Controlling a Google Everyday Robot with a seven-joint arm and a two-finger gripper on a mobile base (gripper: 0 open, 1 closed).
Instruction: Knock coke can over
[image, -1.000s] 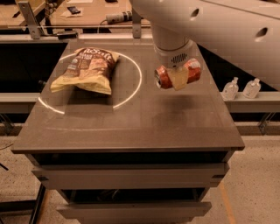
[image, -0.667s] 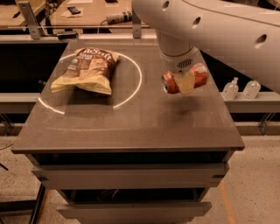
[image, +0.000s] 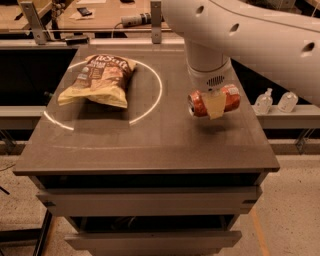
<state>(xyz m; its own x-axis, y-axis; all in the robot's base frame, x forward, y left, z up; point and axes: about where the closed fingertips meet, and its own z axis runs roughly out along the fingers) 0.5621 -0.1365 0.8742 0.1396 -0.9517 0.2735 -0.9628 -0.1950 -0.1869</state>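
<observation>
The red coke can (image: 230, 98) is on its side, silver top pointing left, over the right part of the dark table (image: 150, 145). It seems to hang just above the surface, with its shadow below it. My gripper (image: 216, 107) comes down from the big white arm (image: 250, 35) right over the can. One pale finger pad (image: 216, 104) crosses the front of the can's middle; the other finger is hidden behind it. The gripper is shut on the can.
A yellow-brown chip bag (image: 98, 80) lies at the table's back left inside a white ring (image: 159, 92). Two small clear bottles (image: 263, 101) stand on a ledge past the right edge. A desk with cables is behind. Drawers sit below the front edge.
The gripper and the can have moved right and slightly toward the front. The can is still slightly tilted.
</observation>
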